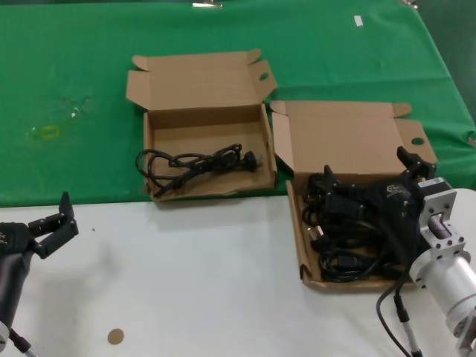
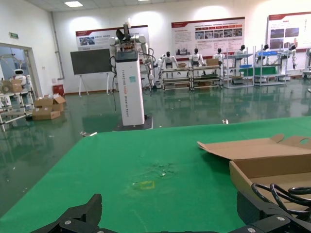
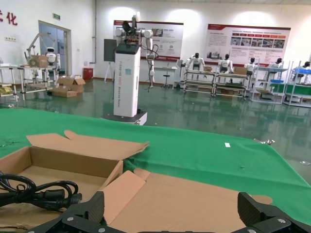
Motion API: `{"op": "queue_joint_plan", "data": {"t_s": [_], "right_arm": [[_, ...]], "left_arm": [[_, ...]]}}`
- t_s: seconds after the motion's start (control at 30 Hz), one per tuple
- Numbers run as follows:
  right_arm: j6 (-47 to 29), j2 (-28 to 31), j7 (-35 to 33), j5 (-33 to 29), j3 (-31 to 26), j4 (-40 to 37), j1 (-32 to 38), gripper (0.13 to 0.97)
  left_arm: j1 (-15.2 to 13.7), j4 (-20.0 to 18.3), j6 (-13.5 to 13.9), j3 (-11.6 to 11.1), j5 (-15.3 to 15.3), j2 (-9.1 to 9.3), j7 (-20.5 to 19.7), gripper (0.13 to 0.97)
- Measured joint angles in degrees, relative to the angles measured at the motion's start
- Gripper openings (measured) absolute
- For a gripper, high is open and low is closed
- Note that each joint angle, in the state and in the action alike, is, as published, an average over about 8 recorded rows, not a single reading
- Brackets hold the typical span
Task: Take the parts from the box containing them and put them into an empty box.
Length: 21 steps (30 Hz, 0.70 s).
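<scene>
A: Where is the right gripper (image 1: 372, 195)?

B: Above the full box (image 1: 349, 141), over the cables (image 1: 338, 242). The black pile lies under and just behind its fingertips. That box sits on the white table (image 1: 186, 282), with its lid leaning back over the green cloth (image 1: 89, 89).

A: Is it clenched on anything?

B: I cannot tell from the head view; the fingers blend into the cables. The right wrist view shows two fingertips (image 3: 90, 211) set wide apart, so it reads as released, with nothing gripped between them.

A: And the other box (image 1: 204, 160)?

B: To that gripper's left and a little farther off, on the cloth. One cable (image 1: 197, 163) lies inside it already, coiled across the floor.

A: The left gripper (image 1: 56, 223)?

B: Off at the table's left edge, well apart from both boxes, fingers spread and holding nothing. From its wrist camera the other box shows ahead with the cable inside.
</scene>
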Motion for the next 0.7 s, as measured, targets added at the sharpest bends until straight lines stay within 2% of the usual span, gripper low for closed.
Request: {"op": "queue_joint_plan", "data": {"t_s": [0.7], "right_arm": [[0.00, 0.00, 0.00, 0.00, 0.00, 0.00, 0.00, 0.966]], "left_arm": [[0.00, 0.00, 0.00, 0.00, 0.00, 0.00, 0.00, 0.966]]}}
